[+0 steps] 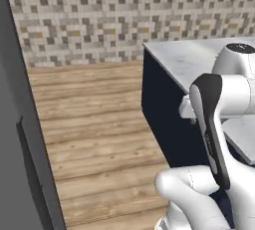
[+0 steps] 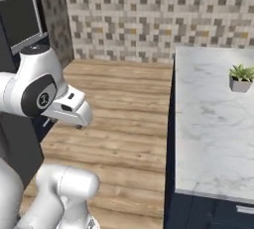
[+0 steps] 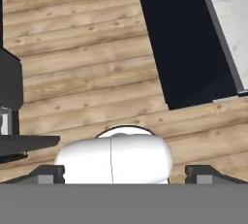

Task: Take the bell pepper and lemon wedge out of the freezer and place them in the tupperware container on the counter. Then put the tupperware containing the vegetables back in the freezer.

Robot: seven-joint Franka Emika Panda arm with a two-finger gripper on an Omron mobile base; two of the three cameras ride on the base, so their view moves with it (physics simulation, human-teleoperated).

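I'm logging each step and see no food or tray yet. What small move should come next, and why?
Probably turn the base left toward the freezer: its dark door and handle sit at the left edge of the left base view, while the gripper, fingers apart and empty, points at bare wooden floor beside the counter.

The arm was glossy white, built of rounded segments with dark grey joint bands and a black cap; one band carried a small pale marking, possibly a logo. Its fingertips were dark grey.
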